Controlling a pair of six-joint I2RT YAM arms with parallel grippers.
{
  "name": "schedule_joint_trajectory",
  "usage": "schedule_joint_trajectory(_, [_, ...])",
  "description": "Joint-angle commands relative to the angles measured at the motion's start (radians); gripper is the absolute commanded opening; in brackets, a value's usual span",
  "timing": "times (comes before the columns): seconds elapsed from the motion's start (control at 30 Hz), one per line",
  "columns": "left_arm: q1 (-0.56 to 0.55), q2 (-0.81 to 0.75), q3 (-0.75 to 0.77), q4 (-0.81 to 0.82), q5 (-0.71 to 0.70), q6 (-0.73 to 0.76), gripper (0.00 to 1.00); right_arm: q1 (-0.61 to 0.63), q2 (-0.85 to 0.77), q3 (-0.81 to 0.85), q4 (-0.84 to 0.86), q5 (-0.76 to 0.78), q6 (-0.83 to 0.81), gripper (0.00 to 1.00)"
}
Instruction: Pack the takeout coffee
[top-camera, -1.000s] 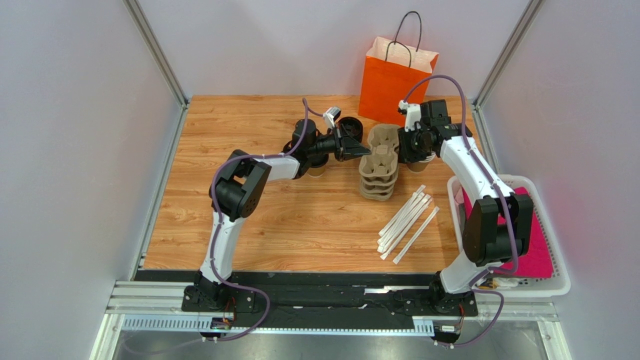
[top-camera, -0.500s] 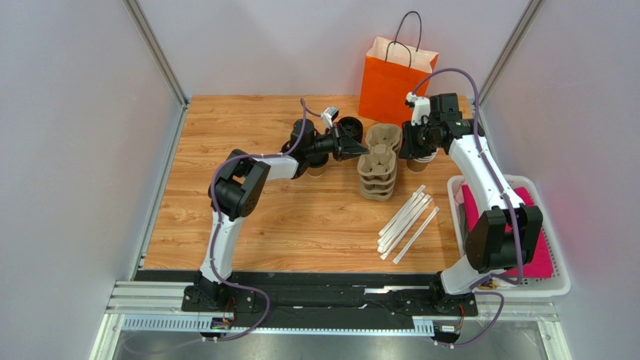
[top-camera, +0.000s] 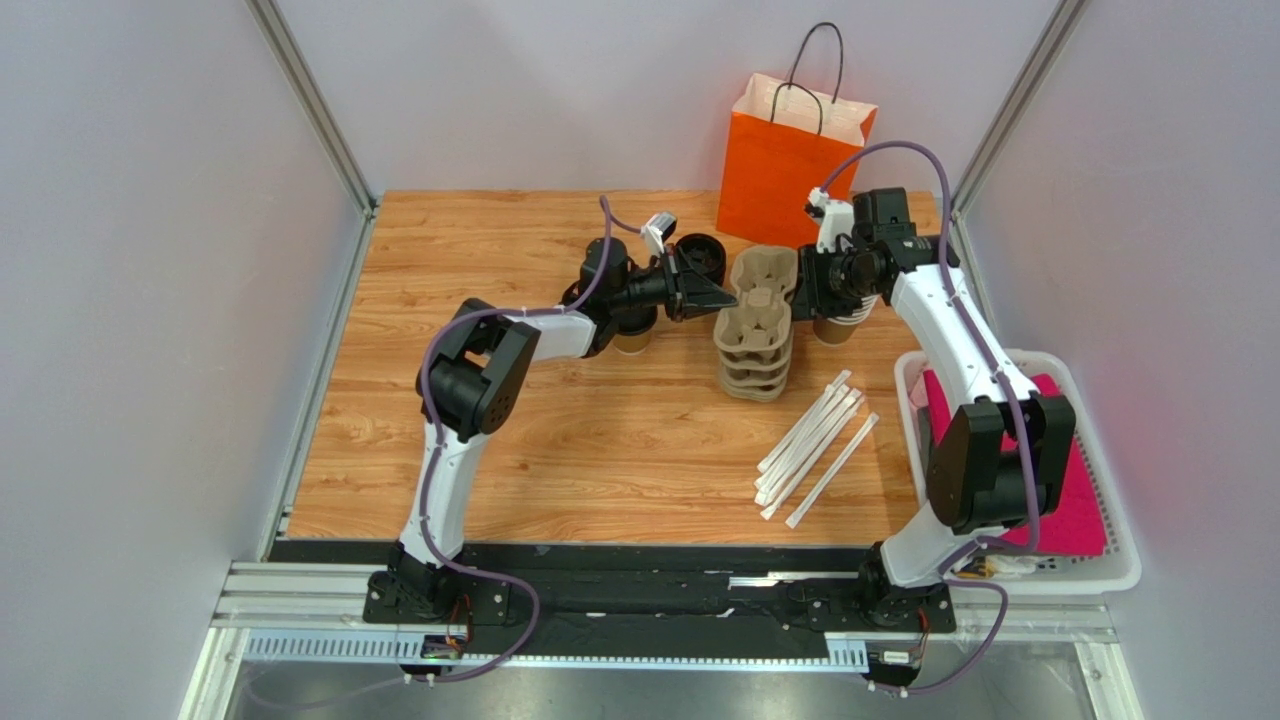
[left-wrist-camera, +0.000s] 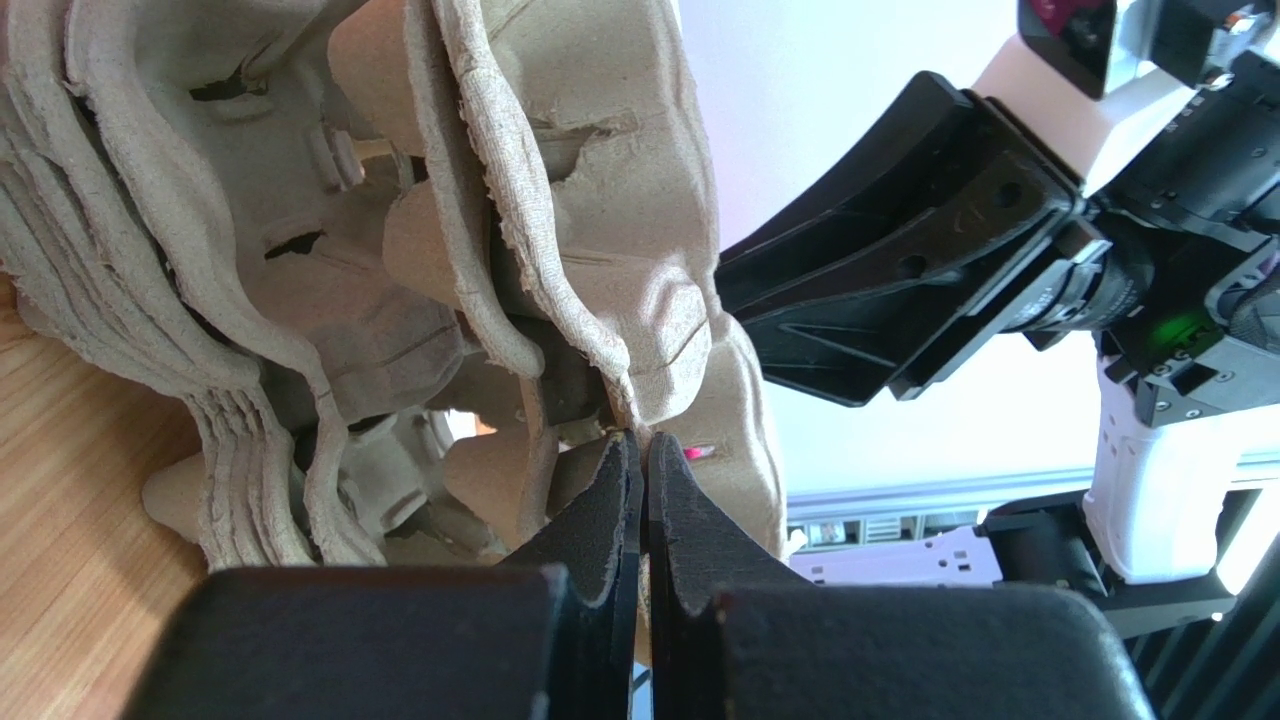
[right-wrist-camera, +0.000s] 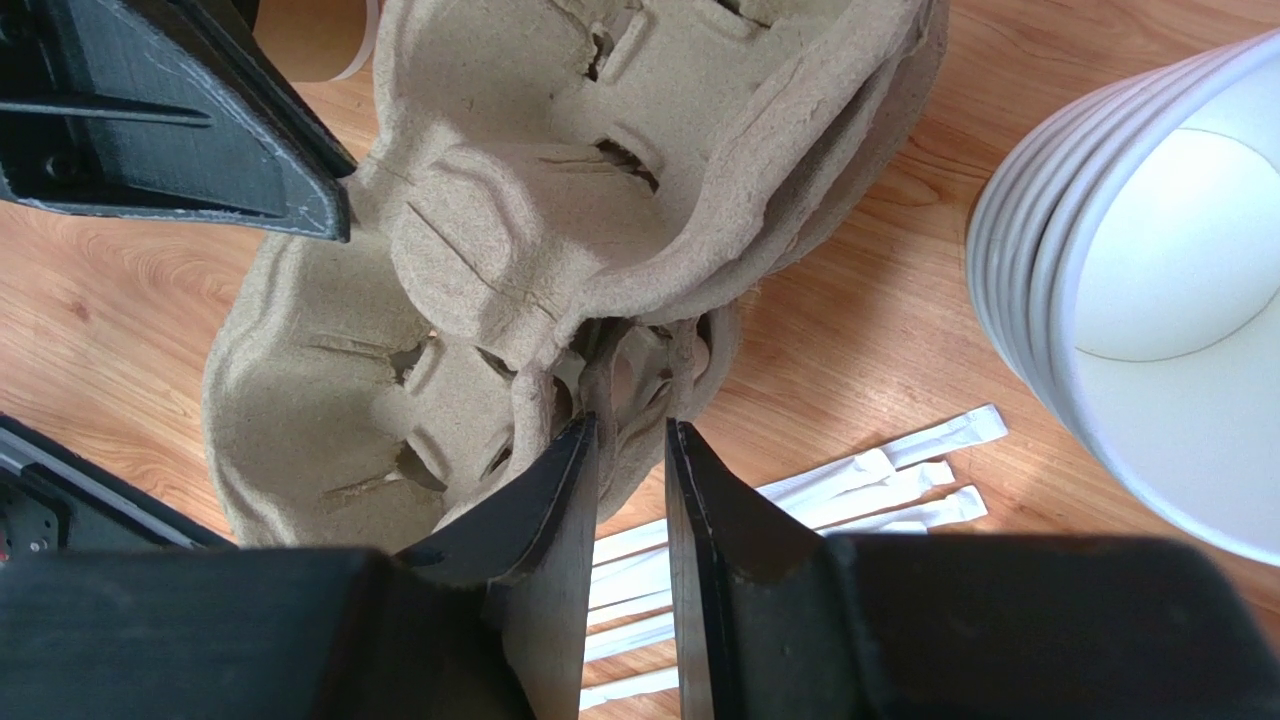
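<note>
Separation of the top tray, both my pincers at its rim.

My left pincer (left-wrist-camera: 642, 443) is shut, tips pressed against the lip of the top moulded grey-brown pulp cup tray (left-wrist-camera: 601, 225); whether it pinches any pulp I cannot tell. My right pincer (right-wrist-camera: 628, 432) stands slightly apart at the opposite edge, clamping nothing I can see. The tan-brown paper takeout coffee cup (top-camera: 634, 342) sits beside the stack of nested pulp trays (top-camera: 756, 368), under my left forearm, its lid hidden. Risks, as I judge them: nested trays cling and 2 rise together, thin pulp tears, or my forearm tips the cup.
</note>
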Motion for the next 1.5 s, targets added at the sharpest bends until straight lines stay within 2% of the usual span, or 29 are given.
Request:
schedule_joint_trajectory(0.0, [0.003,-0.018,0.001,0.108,0.009,-0.029,0.0,-0.002,0.008,-0.038,0.057,0.004,0.024,0.27])
schedule_joint_trajectory(0.33, [0.001,-0.01,-0.004,0.125,0.0,-0.049,0.0,-0.003,0.042,-0.095,0.085,0.125,-0.002,0.27])
schedule_joint_trajectory(0.7, [0.009,-0.102,0.039,0.087,0.023,0.002,0.0,-0.002,-0.055,-0.002,0.014,-0.034,-0.01,0.33])
schedule_joint_trajectory(0.8, [0.021,-0.143,0.047,0.033,0.025,0.037,0.0,0.0,-0.085,0.003,-0.019,-0.042,-0.042,0.38])
schedule_joint_trajectory(1.03, [0.082,-0.248,0.056,-0.117,0.051,0.115,0.0,0.029,-0.139,-0.078,-0.055,-0.081,-0.123,0.37])
schedule_joint_trajectory(1.13, [0.122,-0.312,0.057,-0.218,0.068,0.163,0.0,0.079,-0.17,-0.124,-0.047,-0.091,-0.172,0.46])
schedule_joint_trajectory(1.2, [0.144,-0.36,0.059,-0.292,0.083,0.206,0.0,0.114,-0.184,-0.153,-0.036,-0.051,-0.202,0.52])
schedule_joint_trajectory(1.47, [0.28,-0.531,0.012,-0.54,0.146,0.362,0.0,0.283,-0.175,-0.207,0.007,0.108,-0.41,0.54])
